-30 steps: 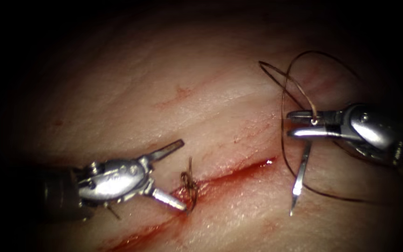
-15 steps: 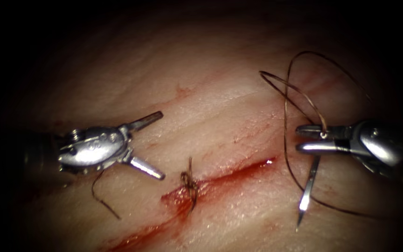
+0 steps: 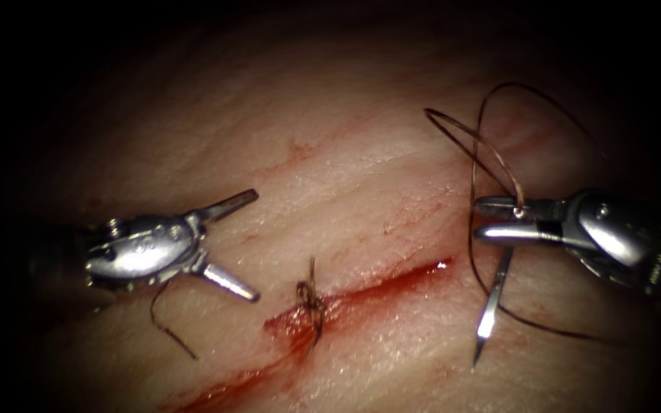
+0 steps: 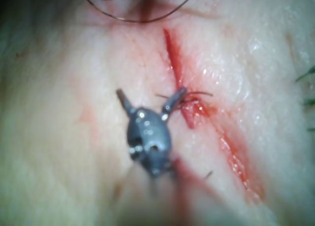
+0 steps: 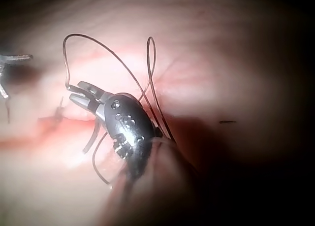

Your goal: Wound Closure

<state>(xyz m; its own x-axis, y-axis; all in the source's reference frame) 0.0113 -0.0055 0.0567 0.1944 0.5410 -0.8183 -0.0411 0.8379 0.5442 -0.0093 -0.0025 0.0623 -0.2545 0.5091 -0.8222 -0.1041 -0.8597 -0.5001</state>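
The cut (image 3: 376, 287) runs slantwise across the tissue (image 3: 330, 168), wet with red fluid. A tied knot (image 3: 311, 298) with short tails sits on it. My left tool (image 3: 255, 245) hovers left of the knot, jaws open and holding nothing; the left wrist view has it (image 4: 150, 93) close beside the knot (image 4: 194, 100). My right tool (image 3: 477, 219), right of the cut's end, is shut on the needle (image 3: 491, 306) near its thread end. The needle hangs point down, free of the tissue. Thread (image 3: 491, 115) loops above that tool. In the right wrist view the needle (image 5: 91, 137) hangs below the right tool (image 5: 74, 91).
A short cut piece of thread (image 3: 170, 325) lies on the tissue under the left tool. More thread (image 3: 545, 325) curves below the right tool. Faint red streaks (image 3: 296, 153) mark the tissue above the cut.
My left tool has drawn back from the knot, up and to the left, uncovering the short thread piece. The right tool with the needle dipped down-right, then came back up a little.
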